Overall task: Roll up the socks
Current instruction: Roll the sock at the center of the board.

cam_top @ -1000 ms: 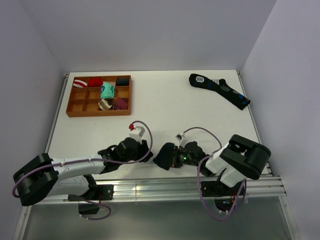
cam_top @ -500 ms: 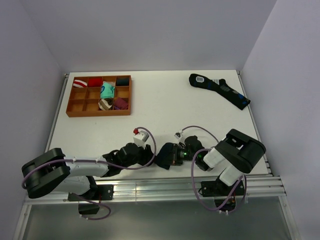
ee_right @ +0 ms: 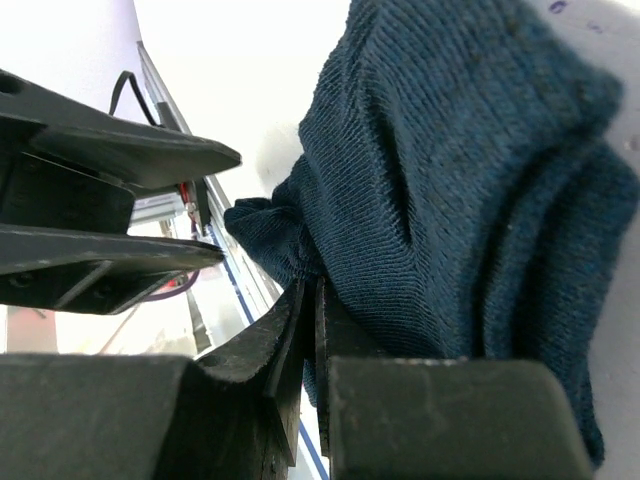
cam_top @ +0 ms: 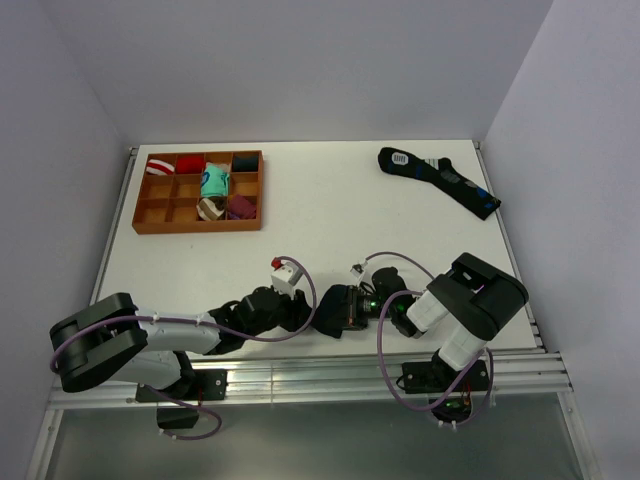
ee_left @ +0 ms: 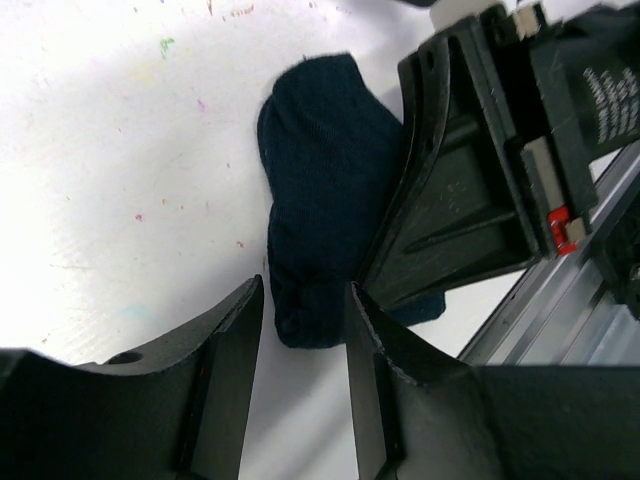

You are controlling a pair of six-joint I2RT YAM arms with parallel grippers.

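The dark navy socks (cam_top: pixel 331 308) lie bunched near the table's front edge, between my two grippers. My right gripper (cam_top: pixel 352 309) is shut on the socks' folded edge; in the right wrist view its fingers (ee_right: pixel 308 290) pinch the knit fabric (ee_right: pixel 460 170). My left gripper (cam_top: pixel 303 312) is open right beside the socks on their left. In the left wrist view its fingertips (ee_left: pixel 303 292) stand on either side of the socks' near end (ee_left: pixel 325 190), with the right gripper's body (ee_left: pixel 470 180) resting against the socks on the right.
An orange compartment tray (cam_top: pixel 146 226) with colourful sock bundles stands at the back left. A longer black sock with blue patches and a white label (cam_top: pixel 440 180) lies at the back right. The metal rail of the front edge (cam_top: pixel 380 365) runs just in front of both grippers.
My left gripper has moved right, up to the socks, and its open fingers now straddle their end. My right gripper has stayed in place, still shut on the socks.
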